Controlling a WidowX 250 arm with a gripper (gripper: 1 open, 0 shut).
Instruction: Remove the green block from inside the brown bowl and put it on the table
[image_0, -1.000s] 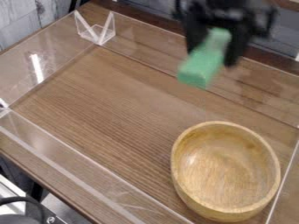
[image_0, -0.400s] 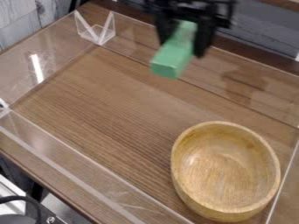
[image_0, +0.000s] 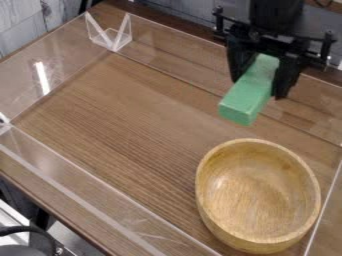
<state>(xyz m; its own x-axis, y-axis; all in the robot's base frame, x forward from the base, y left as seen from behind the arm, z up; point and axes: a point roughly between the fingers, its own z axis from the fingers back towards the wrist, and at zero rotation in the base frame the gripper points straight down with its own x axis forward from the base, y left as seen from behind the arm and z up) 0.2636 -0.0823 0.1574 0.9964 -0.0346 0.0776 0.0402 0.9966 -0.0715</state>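
The table (image_0: 120, 120) is brown wood grain, fenced by low clear acrylic walls (image_0: 80, 205) that catch bright glints of light. A small clear V-shaped piece (image_0: 110, 32) stands at the far left corner. Behind the far wall the room shows pale, greyish boards. The black gripper (image_0: 267, 68) hangs over the far right part of the table, pointing down, its fingers clamped on the upper end of the green block (image_0: 250, 92), which tilts in the air above the wood. The bowl (image_0: 261, 193) sits empty at the near right, close to the wall.
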